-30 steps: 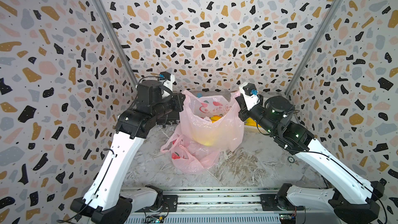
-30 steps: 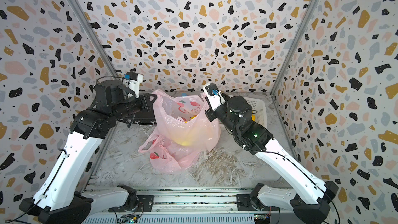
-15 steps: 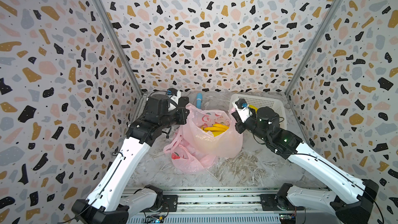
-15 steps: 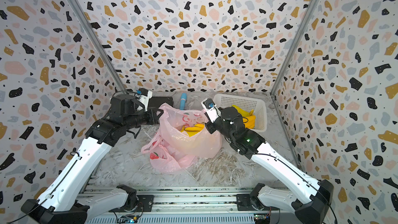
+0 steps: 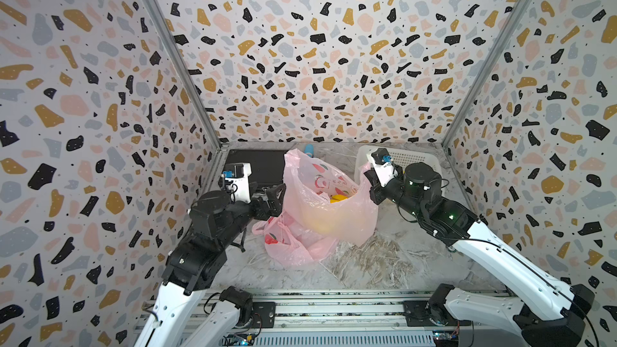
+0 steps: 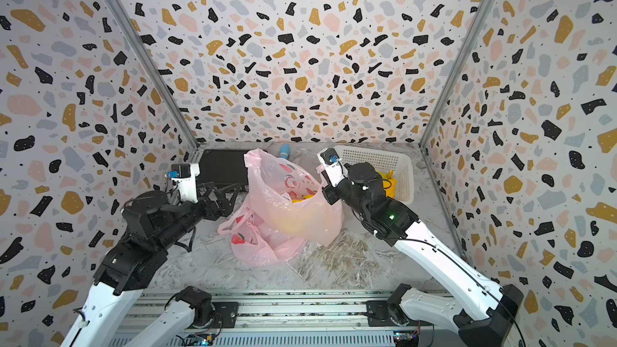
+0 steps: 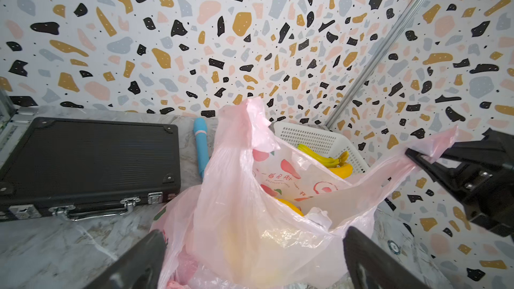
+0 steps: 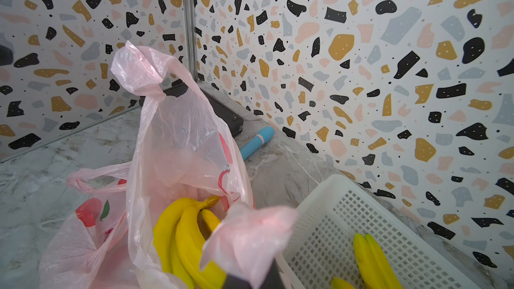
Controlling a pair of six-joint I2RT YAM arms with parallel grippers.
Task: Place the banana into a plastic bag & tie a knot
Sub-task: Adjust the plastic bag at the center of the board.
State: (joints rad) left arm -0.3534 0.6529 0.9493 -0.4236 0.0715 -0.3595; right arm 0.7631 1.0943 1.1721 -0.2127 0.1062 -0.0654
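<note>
The bunch of bananas (image 8: 189, 234) lies inside the pink bag (image 5: 330, 208), whose bottom seems to rest on the desk (image 5: 384, 262) against a second, crumpled bag (image 5: 290, 245). The right gripper (image 7: 417, 157) is clamped on one handle and holds that side up. The left gripper (image 7: 254, 234) stands wide open just beside the bag with nothing in it, so the other handle (image 8: 139, 70) stands loose on its own. The main risk, as I judge it, is that this limp handle flops into the mouth or outward, and the left gripper closes on the bag wall or the spare bag instead. Held from one side only, the bag could also slump and spill the fruit, or the thin film could slide from the right gripper under a harder pull.
</note>
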